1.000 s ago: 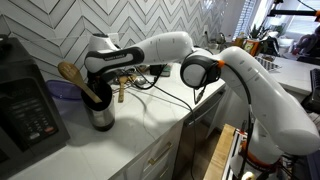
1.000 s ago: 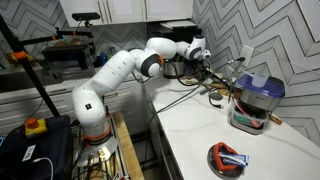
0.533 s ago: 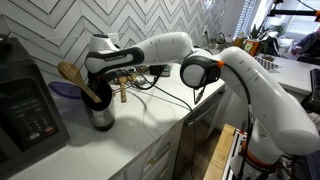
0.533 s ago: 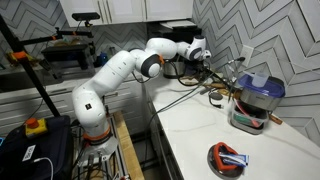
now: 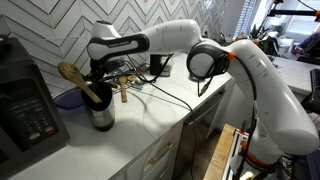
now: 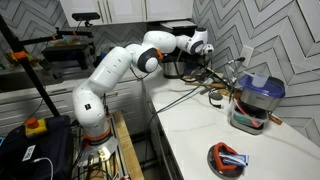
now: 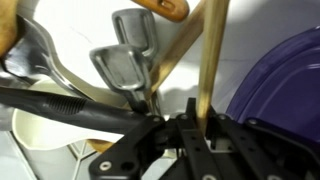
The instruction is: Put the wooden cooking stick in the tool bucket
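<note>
Pincer [image 7: 196, 120]: above tool bucket [image 5: 101, 113] on desk [image 5: 150, 118]; cannot tell whether clamped or apart.
Wooden cooking stick [image 7: 209, 60]: upright, handle running between the pincer's fingers, beside metal utensils [image 7: 125, 60].
Purple bowl [image 7: 285, 80]: just beside the bucket.

Metal utensils [image 7: 128, 62] crowd the tool bucket [image 5: 101, 113]; purple bowl [image 5: 62, 98] just beside.

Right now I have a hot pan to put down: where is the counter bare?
Bare counter lies between the tool bucket, the cables and the front edge. Crowded behind: purple bowl, gripper over the bucket.
</note>
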`<state>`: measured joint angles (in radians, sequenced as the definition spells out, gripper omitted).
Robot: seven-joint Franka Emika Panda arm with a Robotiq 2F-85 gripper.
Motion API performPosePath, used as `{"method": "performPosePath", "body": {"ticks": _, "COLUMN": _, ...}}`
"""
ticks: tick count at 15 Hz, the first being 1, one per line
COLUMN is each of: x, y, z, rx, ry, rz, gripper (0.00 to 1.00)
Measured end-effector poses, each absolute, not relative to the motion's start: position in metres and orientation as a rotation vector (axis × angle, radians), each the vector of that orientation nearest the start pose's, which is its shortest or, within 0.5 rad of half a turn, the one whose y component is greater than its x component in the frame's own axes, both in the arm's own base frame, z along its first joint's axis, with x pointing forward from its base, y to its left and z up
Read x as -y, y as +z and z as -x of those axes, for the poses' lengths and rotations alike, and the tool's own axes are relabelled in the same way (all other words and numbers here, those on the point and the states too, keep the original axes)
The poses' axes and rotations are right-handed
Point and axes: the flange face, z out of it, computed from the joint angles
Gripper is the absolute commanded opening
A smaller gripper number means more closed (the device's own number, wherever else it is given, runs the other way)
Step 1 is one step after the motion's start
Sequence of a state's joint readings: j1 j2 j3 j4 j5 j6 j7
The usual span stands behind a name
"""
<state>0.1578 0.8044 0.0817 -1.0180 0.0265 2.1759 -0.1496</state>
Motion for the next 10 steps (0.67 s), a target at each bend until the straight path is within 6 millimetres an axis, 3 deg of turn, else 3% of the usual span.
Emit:
{"method": "performPosePath", "body": {"ticks": 5, "x": -0.128, "y": 0.437, "z": -0.746, "rx": 0.442, "ry": -0.396, "rz": 2.927, "gripper": 0.02}}
{"method": "performPosePath", "body": {"ticks": 6, "x": -0.125, "y": 0.441, "z": -0.738, "rx": 0.437, "ry": -0.380, "rz": 2.907, "gripper": 0.02}}
{"method": "performPosePath", "body": {"ticks": 7, "x": -0.125, "y": 0.446, "z": -0.730, "rx": 0.442, "ry": -0.373, "rz": 2.890, "gripper": 0.09}}
{"method": "performPosePath", "body": {"ticks": 10, "x": -0.132, "y": 0.464, "z": -0.709, "rx": 0.446, "ry": -0.409, "rz": 2.871, "gripper": 0.09}}
